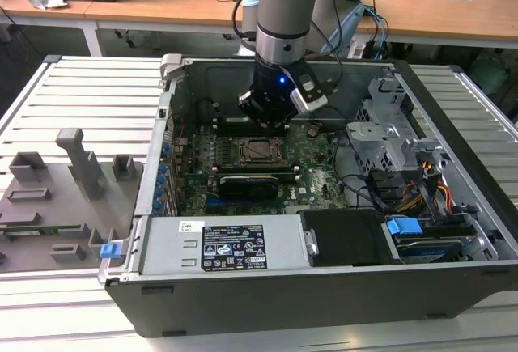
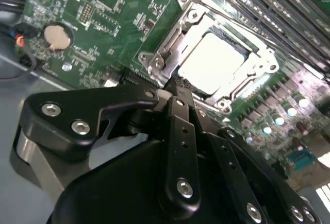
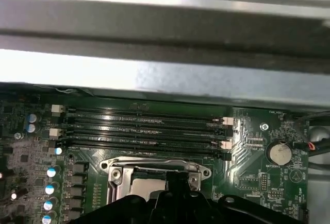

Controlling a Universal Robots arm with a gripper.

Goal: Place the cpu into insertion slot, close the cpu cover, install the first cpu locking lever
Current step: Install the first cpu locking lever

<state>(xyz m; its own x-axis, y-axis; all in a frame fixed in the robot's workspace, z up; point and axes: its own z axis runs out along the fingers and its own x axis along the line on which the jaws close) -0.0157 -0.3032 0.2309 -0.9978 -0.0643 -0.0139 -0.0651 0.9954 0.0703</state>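
Note:
The open computer case (image 1: 162, 174) holds the green motherboard (image 1: 316, 178). The pale cpu (image 2: 214, 62) lies flat in the insertion slot, whose rim is mostly covered. Folded down around the chip is the silver cpu cover (image 2: 172, 41), also seen in the first wrist view (image 3: 154, 165) and the exterior view (image 1: 244, 149). My gripper (image 2: 177, 83) hangs just over the socket's edge with its fingers together and nothing between them. In the exterior view the gripper (image 1: 267, 124) sits at the far side of the socket. I cannot make out how the locking lever stands.
Long black memory slots (image 3: 144, 126) run beside the socket. A coin battery (image 2: 55, 36) sits on the board. A black expansion card (image 1: 255, 182), a drive cage (image 1: 388, 137), loose cables (image 1: 405, 194) and the power supply (image 1: 227, 243) crowd the case. Grey fixtures (image 1: 65, 182) stand outside, on the exterior view's left.

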